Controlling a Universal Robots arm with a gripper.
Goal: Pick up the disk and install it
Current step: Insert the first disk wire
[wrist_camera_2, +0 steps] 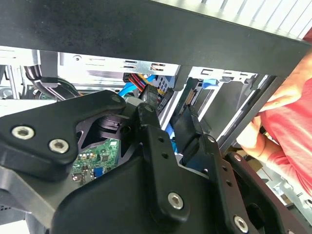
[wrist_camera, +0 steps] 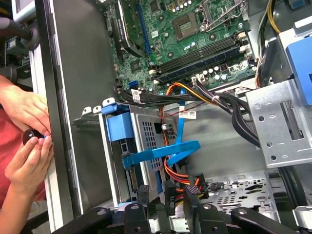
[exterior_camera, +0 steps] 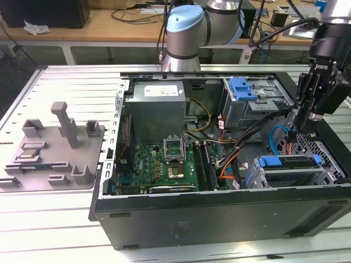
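Note:
The disk (exterior_camera: 291, 166) stands on edge in the lower drive cage at the exterior view's right, inside the open computer case, with its blue rail along the top edge. My gripper (exterior_camera: 303, 127) hangs just above and behind that cage, fingers pointing down into the case. In the first wrist view the gripper (wrist_camera: 168, 196) is partly closed over orange and black cables, with the cage's blue end piece (wrist_camera: 119, 127) beside it. A black connector is between the fingers (wrist_camera_2: 146, 117) in the second wrist view.
The grey power-supply box (exterior_camera: 156, 107) and the motherboard (exterior_camera: 164, 161) fill the case's left half. An upper drive bay with a blue latch (exterior_camera: 244, 87) stands behind. A person's hands (wrist_camera: 27, 146) hold a small dark object at the case wall. A grey fixture plate (exterior_camera: 52, 150) lies outside.

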